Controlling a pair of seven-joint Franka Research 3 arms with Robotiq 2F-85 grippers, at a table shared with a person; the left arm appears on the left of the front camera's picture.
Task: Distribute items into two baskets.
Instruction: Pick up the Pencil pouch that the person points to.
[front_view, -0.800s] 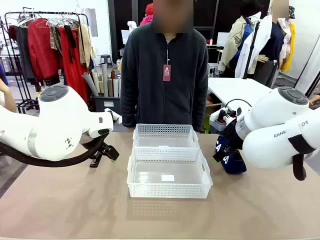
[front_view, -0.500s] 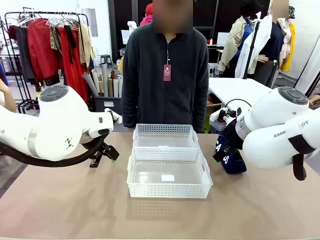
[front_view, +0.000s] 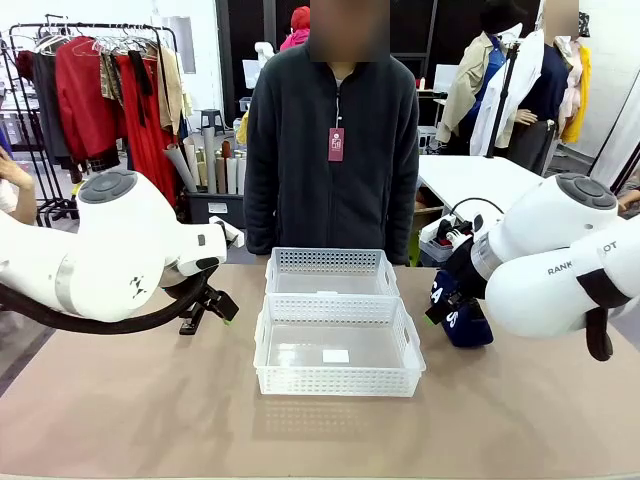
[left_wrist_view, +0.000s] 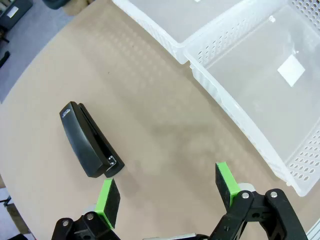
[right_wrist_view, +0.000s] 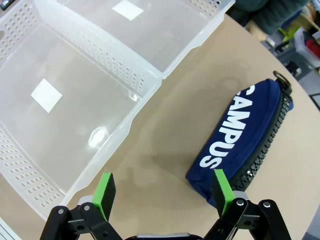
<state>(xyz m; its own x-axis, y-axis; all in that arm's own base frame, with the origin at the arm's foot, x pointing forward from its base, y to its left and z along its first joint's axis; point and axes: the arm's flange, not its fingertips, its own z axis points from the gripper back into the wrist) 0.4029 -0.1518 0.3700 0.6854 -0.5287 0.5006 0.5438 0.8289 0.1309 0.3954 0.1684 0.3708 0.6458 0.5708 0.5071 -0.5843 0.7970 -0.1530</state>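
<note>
Pick-up stage, both baskets (front_view: 335, 381) empty: left gripper (left_wrist_view: 167, 187), jaws apart, hovers by the stapler (left_wrist_view: 90, 147) left of the baskets, and right gripper (right_wrist_view: 162, 191), jaws apart, by the pouch (right_wrist_view: 240, 145) right of them; next, likely, each must centre, descend and close.

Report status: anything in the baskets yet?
Done: nothing; the near basket and far basket hold no item. In hand: nothing; the left gripper is open near the stapler, the right gripper open near the pouch, both items lying on the table. Left: both items into the baskets.
</note>
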